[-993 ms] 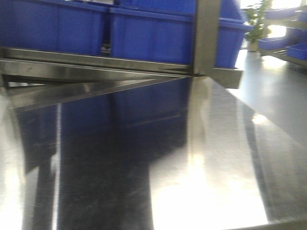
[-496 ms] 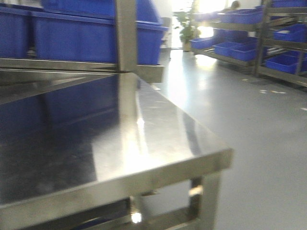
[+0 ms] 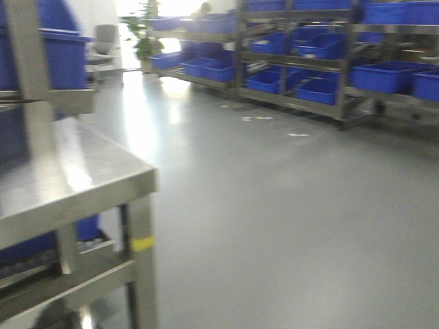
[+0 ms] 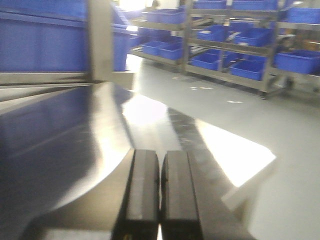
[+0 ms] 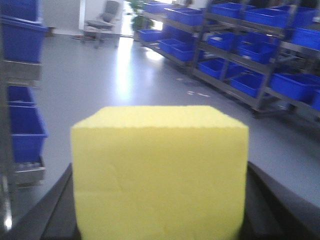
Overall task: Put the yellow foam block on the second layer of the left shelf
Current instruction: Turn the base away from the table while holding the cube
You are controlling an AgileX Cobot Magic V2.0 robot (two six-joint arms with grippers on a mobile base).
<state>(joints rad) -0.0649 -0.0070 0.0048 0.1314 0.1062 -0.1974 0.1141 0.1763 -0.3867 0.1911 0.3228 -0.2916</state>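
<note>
In the front view, a steel table (image 3: 75, 185) fills the left edge, with grey floor (image 3: 288, 205) and racks of blue bins (image 3: 384, 75) beyond it. The left wrist view shows the left gripper (image 4: 160, 200), its two black fingers pressed flat together above a shiny steel surface (image 4: 75, 135). In the right wrist view, the right gripper (image 5: 160, 225) clamps the yellow foam block (image 5: 160, 170), with a dark finger along each side.
</note>
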